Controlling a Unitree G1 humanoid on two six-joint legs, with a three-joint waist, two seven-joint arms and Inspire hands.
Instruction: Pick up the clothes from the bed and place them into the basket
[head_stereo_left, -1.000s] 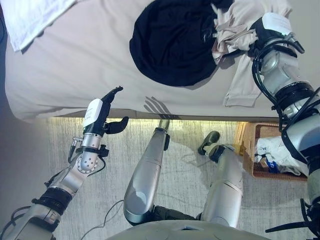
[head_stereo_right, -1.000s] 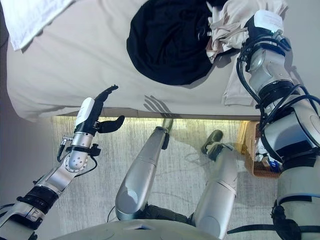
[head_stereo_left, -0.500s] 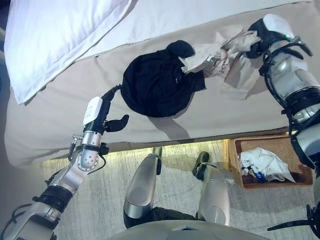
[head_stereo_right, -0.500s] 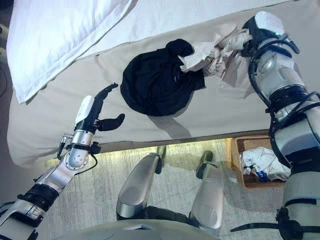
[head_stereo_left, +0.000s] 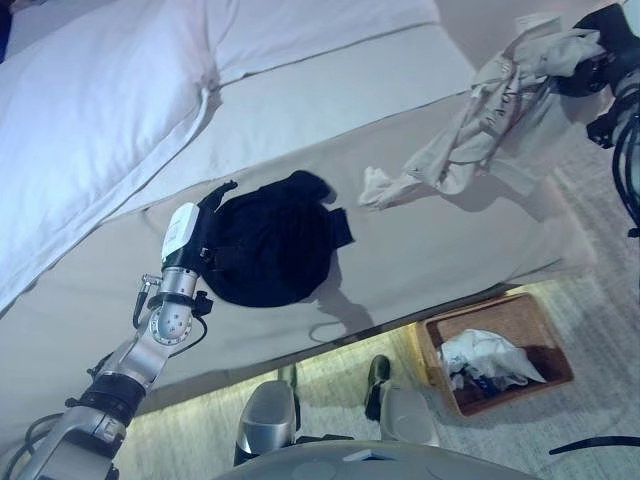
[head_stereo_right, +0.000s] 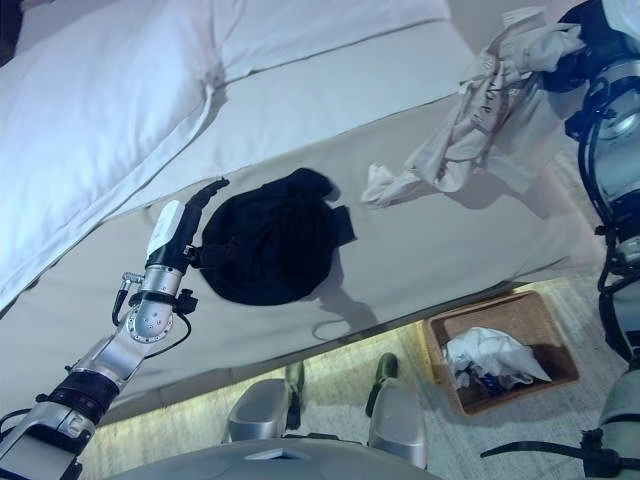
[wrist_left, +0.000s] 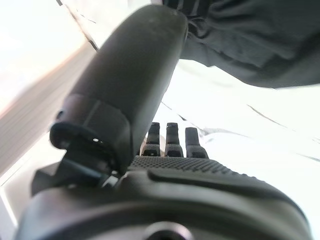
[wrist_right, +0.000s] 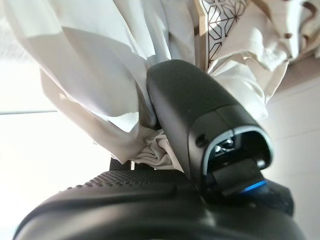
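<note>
Your right hand (head_stereo_right: 590, 45) has its fingers clamped round the beige garment (head_stereo_left: 500, 100), which hangs stretched out above the bed's (head_stereo_left: 440, 250) right end; the basket (head_stereo_left: 545, 325) sits on the floor below that corner, holding one white piece already; your left hand (head_stereo_left: 190, 235), fingers straight, hovers beside the one black garment (head_stereo_left: 265, 250) near the front edge.

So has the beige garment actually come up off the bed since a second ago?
Yes. The right hand has lifted the beige garment away from the black garment it lay against; only its trailing end seems near the bed.
</note>
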